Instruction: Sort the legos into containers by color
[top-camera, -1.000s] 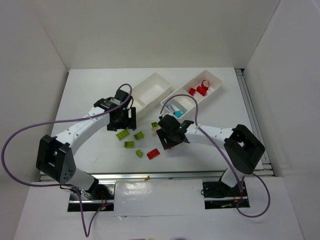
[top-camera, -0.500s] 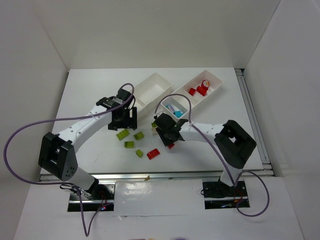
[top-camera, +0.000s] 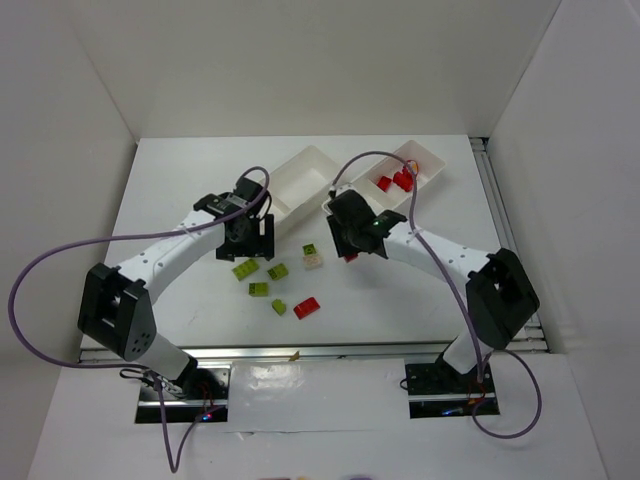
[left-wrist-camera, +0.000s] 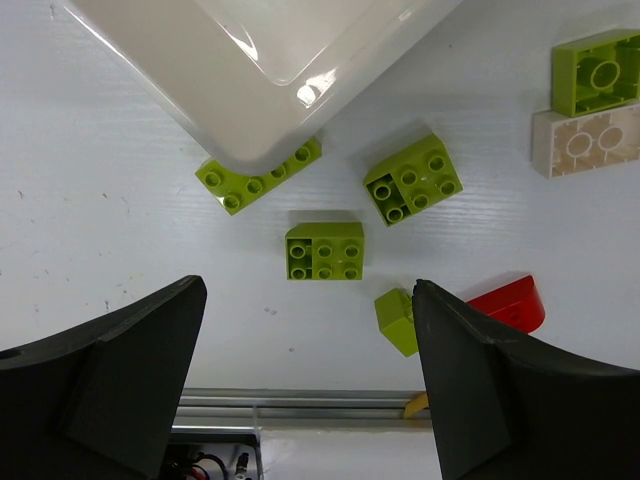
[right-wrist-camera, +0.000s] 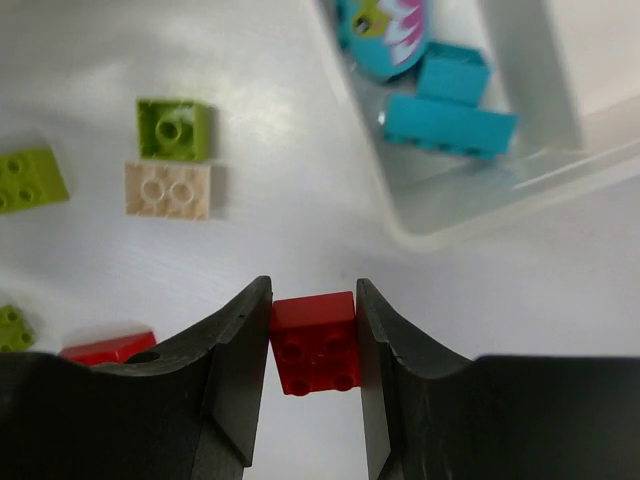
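The tray (left-wrist-camera: 200, 90) blocks one side of a green brick (left-wrist-camera: 262, 180).

Trays: white, shallow, side by side at an angle; left tray (top-camera: 300, 182), right tray (top-camera: 428, 160).
Right tray: cyan bricks (right-wrist-camera: 450, 120) in near compartment, red bricks (top-camera: 397, 181) in far.
Held: red four-stud brick (right-wrist-camera: 314, 342) pinched in right gripper (right-wrist-camera: 312, 300).
Loose: lime bricks (left-wrist-camera: 323, 250); beige brick (left-wrist-camera: 585, 140) touching one; red sloped piece (left-wrist-camera: 510, 303).

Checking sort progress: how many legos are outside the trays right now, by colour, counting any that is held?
Lime green legos: 5
Red legos: 2, one of them held in the right gripper
Beige lego: 1
Total: 8
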